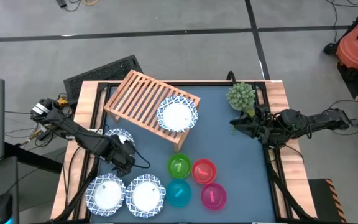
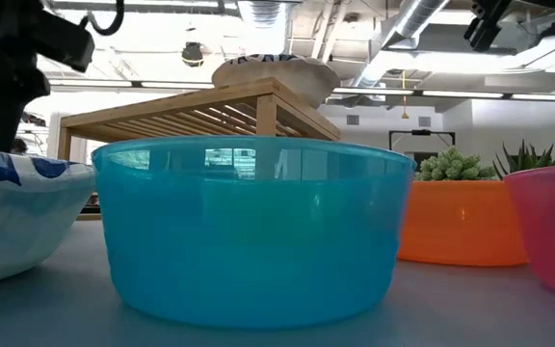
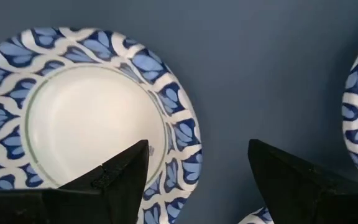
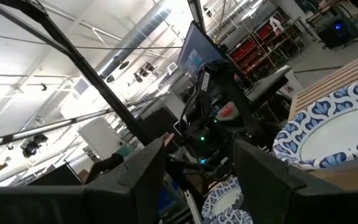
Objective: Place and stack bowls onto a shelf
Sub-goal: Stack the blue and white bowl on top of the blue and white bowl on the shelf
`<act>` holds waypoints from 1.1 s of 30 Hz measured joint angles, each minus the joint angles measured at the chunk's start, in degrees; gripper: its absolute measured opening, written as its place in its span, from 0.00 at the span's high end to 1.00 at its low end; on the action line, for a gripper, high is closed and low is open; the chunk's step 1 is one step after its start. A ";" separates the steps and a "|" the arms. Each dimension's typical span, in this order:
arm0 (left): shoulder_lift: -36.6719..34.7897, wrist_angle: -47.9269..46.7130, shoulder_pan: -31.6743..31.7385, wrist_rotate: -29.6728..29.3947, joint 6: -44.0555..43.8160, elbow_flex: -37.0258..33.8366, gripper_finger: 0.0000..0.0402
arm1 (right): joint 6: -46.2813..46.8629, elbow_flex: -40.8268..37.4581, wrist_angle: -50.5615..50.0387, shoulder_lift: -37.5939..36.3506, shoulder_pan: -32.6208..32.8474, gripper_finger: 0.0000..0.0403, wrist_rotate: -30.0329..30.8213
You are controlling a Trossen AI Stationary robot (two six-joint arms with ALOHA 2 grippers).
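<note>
Barely begun. On the shelf (image 1: 143,98): one patterned bowl (image 1: 177,116). Off it, toward the table's near edge: three patterned bowls, left gripper (image 3: 197,180) spread wide over one (image 3: 86,127). Beside those: four plastic bowls (image 1: 196,181). Right gripper (image 4: 197,165) idle, parted, off the shelf's far side.

Place: industrial lab/workshop | evidence: exposed ceiling ducts (image 2: 422,19), concrete floor (image 1: 166,25), shop vacuum (image 1: 357,46)

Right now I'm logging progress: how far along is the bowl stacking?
Done: one patterned bowl sits on the shelf. In hand: the left gripper, jaws open, hovers over another patterned bowl. Left: that one, two more patterned bowls and four plastic bowls on the table. The right gripper waits beside the plant.
</note>
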 joint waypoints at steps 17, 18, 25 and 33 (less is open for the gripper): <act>0.02 3.90 -2.17 0.31 -2.73 -8.12 0.35 | 0.16 0.04 0.02 0.00 0.00 0.46 -0.01; 0.02 4.08 -2.17 0.44 -2.73 -8.23 0.36 | 0.15 0.04 0.02 0.00 0.00 0.46 0.00; 0.04 7.91 -2.19 3.22 -3.47 -10.24 0.56 | 0.15 0.09 0.02 0.00 0.00 0.46 0.02; 0.00 9.78 -2.06 5.57 -4.23 -10.86 0.91 | 0.11 0.09 0.01 0.00 -0.02 0.46 0.04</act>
